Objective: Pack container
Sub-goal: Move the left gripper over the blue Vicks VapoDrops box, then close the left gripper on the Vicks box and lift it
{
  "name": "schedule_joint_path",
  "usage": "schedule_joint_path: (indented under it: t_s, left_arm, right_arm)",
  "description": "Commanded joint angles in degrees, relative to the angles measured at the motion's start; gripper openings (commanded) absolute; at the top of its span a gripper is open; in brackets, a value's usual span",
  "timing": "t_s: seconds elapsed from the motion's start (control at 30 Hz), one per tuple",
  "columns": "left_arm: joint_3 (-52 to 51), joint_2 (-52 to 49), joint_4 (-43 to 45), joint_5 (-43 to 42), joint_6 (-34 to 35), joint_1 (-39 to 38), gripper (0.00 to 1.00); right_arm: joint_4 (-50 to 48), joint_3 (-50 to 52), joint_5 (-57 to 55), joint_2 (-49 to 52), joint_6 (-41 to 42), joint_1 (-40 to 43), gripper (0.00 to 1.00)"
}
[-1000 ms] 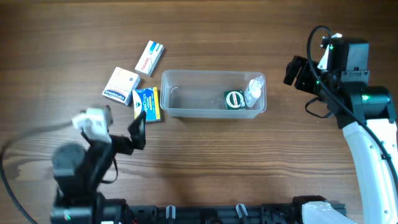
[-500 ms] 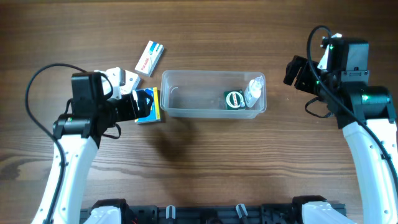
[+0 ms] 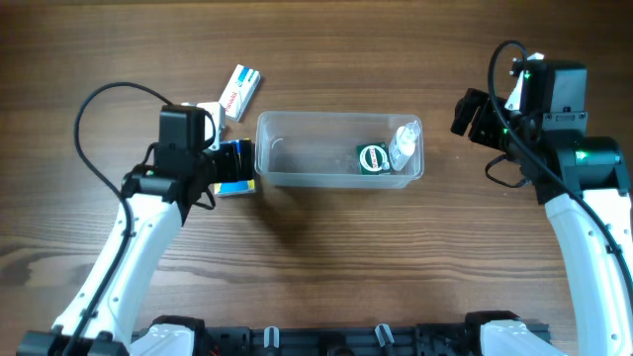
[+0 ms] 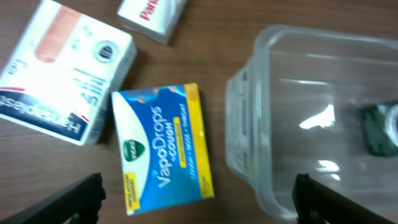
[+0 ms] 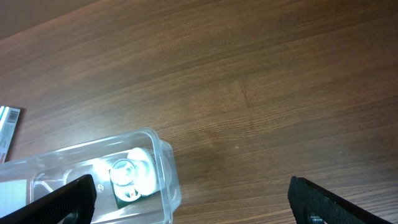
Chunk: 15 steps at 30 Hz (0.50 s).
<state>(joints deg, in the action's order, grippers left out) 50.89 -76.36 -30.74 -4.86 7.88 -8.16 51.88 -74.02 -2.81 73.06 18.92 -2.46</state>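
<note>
I see the container [image 3: 307,150] mid-table. A small clear bottle [image 3: 404,144] and a green round item [image 3: 372,156] lie at its right end. My left gripper [image 3: 233,161] hangs over the blue-yellow VapoDrops box [image 4: 163,146], just beside the container's left wall, fingers spread wide, grasping nothing. Right gripper [image 5: 189,202] sits off the right end, fingers released, empty.

A dark brown wooden table [image 3: 326,272] with fine horizontal grain fills every view, evenly lit.
</note>
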Motion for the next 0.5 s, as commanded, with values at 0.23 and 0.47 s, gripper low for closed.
schedule_joint_path:
  t_s: [0.23, 0.47]
  left_arm:
    - [0.87, -4.57, 3.43, 3.28, 3.08, -0.37, 0.76]
    - [0.87, -8.17, 4.24, -0.26, 3.1, -0.37, 0.77]
  right_arm:
    - [0.0, -0.59, -0.33, 0.02, -0.85, 0.09, 1.0]
    - [0.0, -0.59, -0.33, 0.02, -0.85, 0.09, 1.0]
